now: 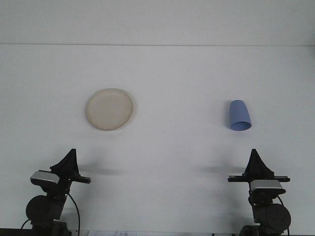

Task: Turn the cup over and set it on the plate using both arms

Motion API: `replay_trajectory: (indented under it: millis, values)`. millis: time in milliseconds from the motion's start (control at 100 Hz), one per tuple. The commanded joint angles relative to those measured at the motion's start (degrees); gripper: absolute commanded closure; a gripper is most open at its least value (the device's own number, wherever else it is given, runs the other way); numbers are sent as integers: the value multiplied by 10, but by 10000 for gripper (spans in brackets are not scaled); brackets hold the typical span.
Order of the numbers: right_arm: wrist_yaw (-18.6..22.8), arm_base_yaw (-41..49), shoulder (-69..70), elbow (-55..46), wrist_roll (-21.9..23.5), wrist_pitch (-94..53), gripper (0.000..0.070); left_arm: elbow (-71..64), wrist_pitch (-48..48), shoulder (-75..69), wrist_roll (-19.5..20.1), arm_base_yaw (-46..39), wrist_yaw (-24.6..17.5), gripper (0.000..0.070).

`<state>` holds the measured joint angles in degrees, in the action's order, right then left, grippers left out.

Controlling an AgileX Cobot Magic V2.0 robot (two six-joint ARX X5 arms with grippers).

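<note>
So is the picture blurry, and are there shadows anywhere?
Front view: a bit soft and grainy, lit evenly with no glare; the round cream plate and blue plastic cup cast hardly any shadow on the white table; faint grey smudges of shadow lie beside the left claw and right claw.

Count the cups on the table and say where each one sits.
1. A single blue cup lies on its side on the right side of the white table, ahead of the right hand, well apart from the cream plate on the left. Nothing appears to hide another.
</note>
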<state>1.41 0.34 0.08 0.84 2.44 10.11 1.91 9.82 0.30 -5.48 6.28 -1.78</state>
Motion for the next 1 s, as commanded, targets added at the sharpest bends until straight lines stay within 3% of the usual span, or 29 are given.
replay_trajectory:
  millis: [0, 170, 310, 630, 820, 870, 950, 990]
  values:
    - [0, 0, 0, -1, 6, 13, 700, -11, 5, -1, -2, 1, -2, 685]
    - [4, 1, 0, 16, 23, 6, 700, -11, 6, -1, -2, 1, -2, 685]
    - [19, 1, 20, 93, 30, -100, 700, -11, 6, -1, -2, 1, -2, 685]
    - [16, 1, 238, 317, 20, -239, 700, -11, 6, -1, -2, 1, -2, 685]
    - [22, 1, 337, 375, 21, -232, 697, -11, 6, -1, -2, 1, -2, 685]
    - [22, 1, 356, 376, 21, -221, 634, -11, 6, -1, -2, 1, -2, 685]
    - [18, 1, 388, 376, 24, -222, 423, -11, 6, -1, -2, 1, -2, 685]
    - [16, 1, 401, 375, 25, -222, 358, -11, 6, -1, -2, 1, -2, 685]
